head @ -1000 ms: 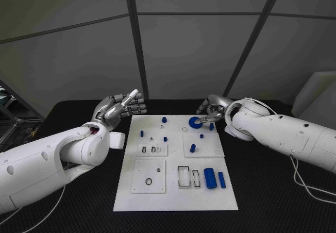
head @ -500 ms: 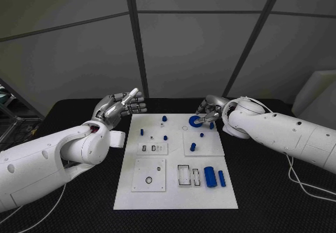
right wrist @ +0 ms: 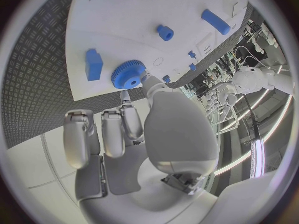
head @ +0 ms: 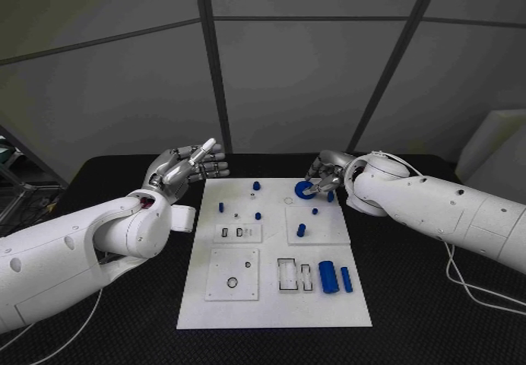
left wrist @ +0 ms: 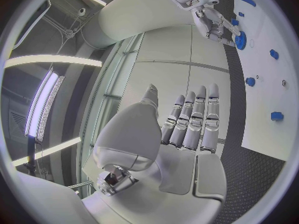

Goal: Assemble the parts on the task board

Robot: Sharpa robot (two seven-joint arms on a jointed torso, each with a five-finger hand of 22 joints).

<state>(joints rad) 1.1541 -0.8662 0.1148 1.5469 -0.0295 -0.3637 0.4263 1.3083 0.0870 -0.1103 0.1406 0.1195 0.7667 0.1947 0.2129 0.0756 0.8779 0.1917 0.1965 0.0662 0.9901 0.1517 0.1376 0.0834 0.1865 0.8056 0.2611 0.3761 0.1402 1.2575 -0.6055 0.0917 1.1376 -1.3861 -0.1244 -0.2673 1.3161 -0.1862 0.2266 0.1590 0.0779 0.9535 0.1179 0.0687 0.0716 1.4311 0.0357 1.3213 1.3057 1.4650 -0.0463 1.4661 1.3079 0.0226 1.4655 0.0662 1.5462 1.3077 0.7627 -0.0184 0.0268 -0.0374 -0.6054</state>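
Right robot hand (head: 324, 173): at the far right corner of the task board (head: 274, 304), fingertips pinched on the blue gear (head: 305, 190); the right wrist view shows a fingertip and thumb meeting on the gear's (right wrist: 128, 73) toothed rim
Gear position: at the board's far edge, directly under the right robot hand's fingertips; whether it lies flat on the board or is lifted slightly I cannot tell
Key relation: the gear lies just on the near, board side of the right robot hand, and that hand is far nearer to it than the other; the small ring-marked seat (right wrist: 158, 61) sits just beside the gear, toward the board's middle
Gear axis: short, a disc with its face roughly parallel to the board
Left robot hand (head: 186, 167): raised beside the board's far left corner, fingers straight, side by side, holding nothing, well apart from every part
Other parts: a blue block (right wrist: 93, 64) just beside the gear, a small blue round peg (right wrist: 165, 32), a long blue cylinder (head: 327, 278) and a thinner blue bar (head: 346, 280) on the near right of the board
Materials: parts look like matte, rigid blue plastic; gear has fine teeth, likely good to grip; board smooth white with recessed slots; desk (head: 438, 319) black with a textured tread pattern
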